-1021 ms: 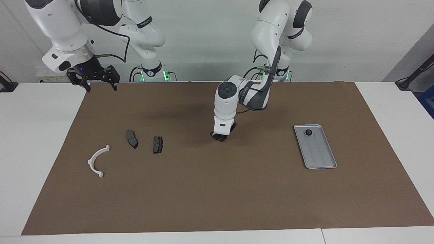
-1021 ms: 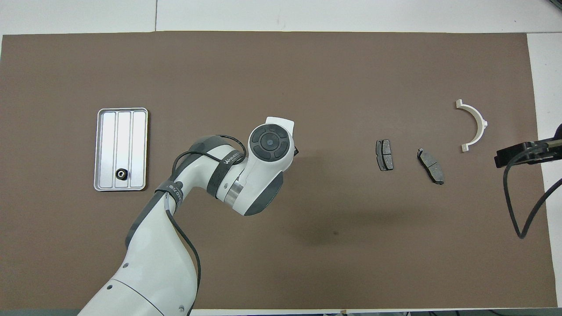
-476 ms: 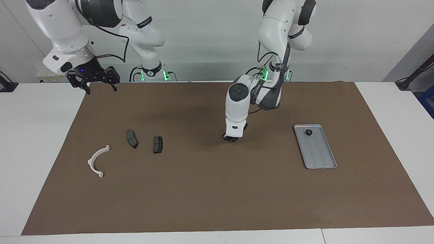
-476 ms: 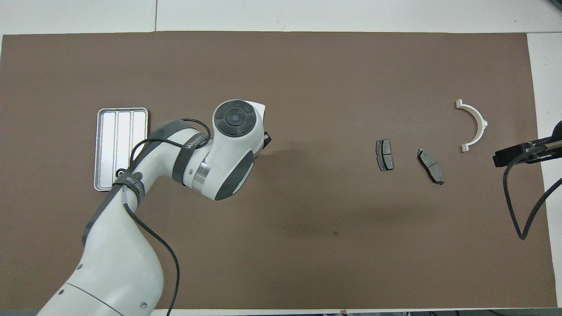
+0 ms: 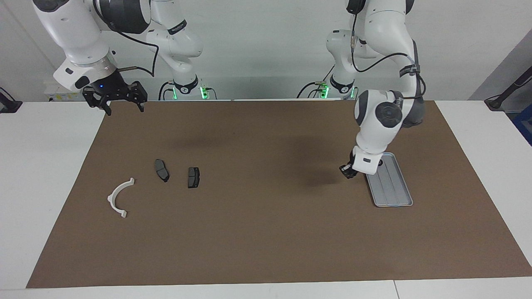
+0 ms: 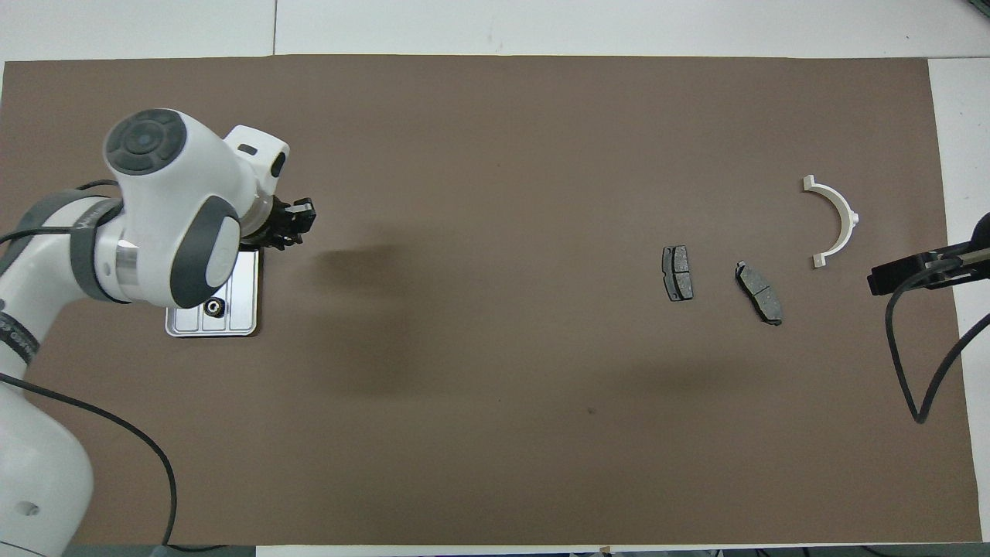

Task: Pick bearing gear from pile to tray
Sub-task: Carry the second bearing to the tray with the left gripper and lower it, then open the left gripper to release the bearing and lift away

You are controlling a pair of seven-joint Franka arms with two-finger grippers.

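The silver tray (image 5: 392, 189) lies on the brown mat at the left arm's end; it also shows in the overhead view (image 6: 241, 288), partly under the left arm. A small black round piece (image 6: 213, 308) lies in the tray's end nearer to the robots. My left gripper (image 5: 348, 171) hangs low over the mat just beside the tray's long edge, on the pile's side (image 6: 291, 227). The pile lies toward the right arm's end: a white half-ring (image 5: 111, 198) (image 6: 848, 216) and two dark pads (image 5: 162, 170) (image 5: 193, 177). My right gripper (image 5: 123, 104) waits open and empty above the mat's edge.
The brown mat (image 5: 266, 232) covers most of the white table. A black cable (image 6: 901, 363) hangs from the right arm at the mat's edge at that arm's end. Bare mat lies between the pile and the tray.
My left gripper has swung from the middle of the mat toward the left arm's end, to the tray's edge. The right arm and the pile have not moved.
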